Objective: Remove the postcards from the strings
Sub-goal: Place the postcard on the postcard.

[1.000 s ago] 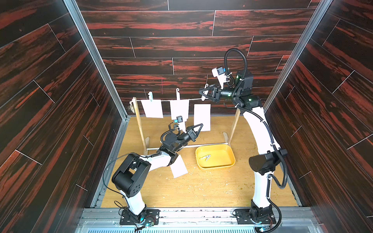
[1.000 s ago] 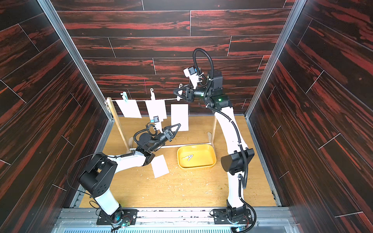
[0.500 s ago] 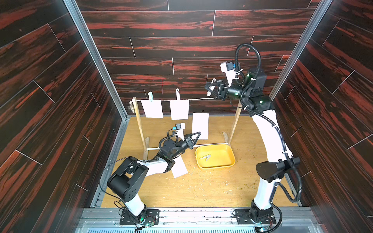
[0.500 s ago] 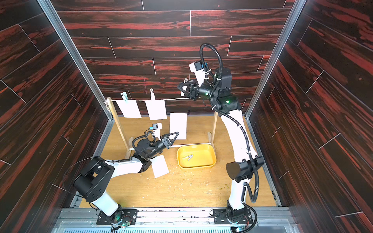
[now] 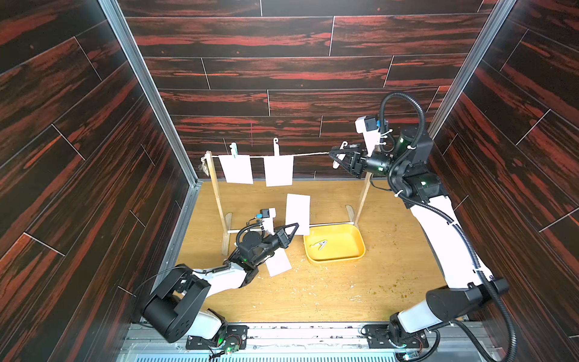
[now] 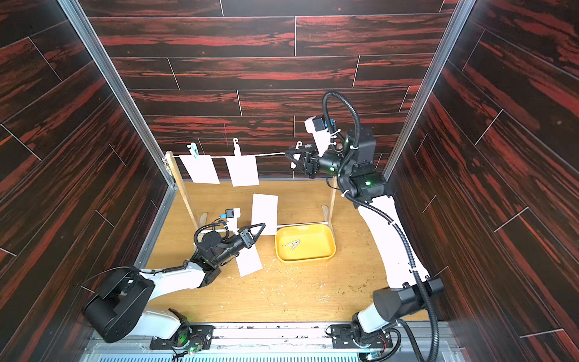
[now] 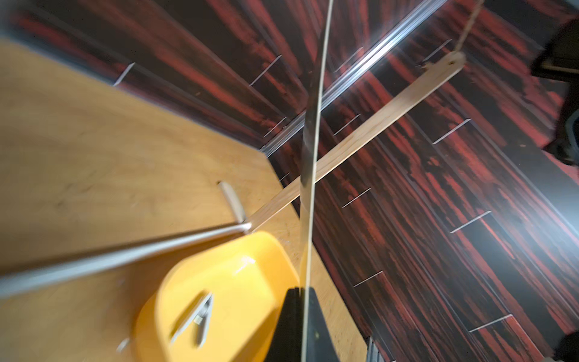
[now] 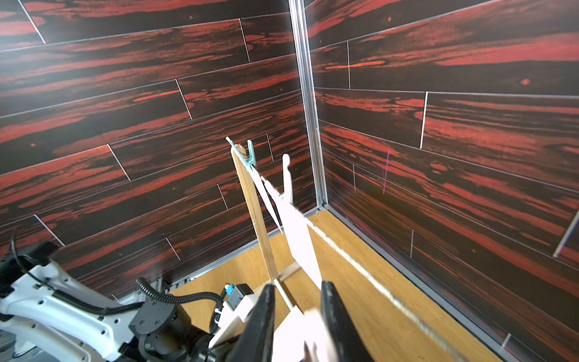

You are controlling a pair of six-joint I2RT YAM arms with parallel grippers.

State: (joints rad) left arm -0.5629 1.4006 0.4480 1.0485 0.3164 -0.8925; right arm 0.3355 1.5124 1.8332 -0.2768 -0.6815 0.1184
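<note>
White card number three is off the line, so the job now is parking it cleanly. In both top views the left gripper [image 5: 294, 226] pinches the freed postcard [image 5: 297, 211] by its bottom edge. The card stands upright beside the yellow tray [image 5: 360, 250], well below the string [image 5: 310, 154]. The right gripper [image 5: 335, 160] sits at string height, clamped on a white clothespin [image 5: 344, 144]. The teal-pegged postcard [image 5: 236, 169] and white-pegged postcard [image 5: 278, 170] hang on the string, and the flat postcard [image 5: 278, 263] lies on the table [image 5: 329, 291].

Left wrist view: the held card shows edge-on, a thin blade rising from the closed fingers [image 7: 291, 313], with the tray and its spare clothespin [image 7: 195, 319] right alongside. My take: swing it toward the flat one and tip it low before letting go, or it'll flutter into the tray.

Right wrist view: the fingers [image 8: 266, 313] are narrow with the pin between them, and the string runs just beside. I'd back clear of the twine before heading to the tray, so the other two don't get shaken.
</note>
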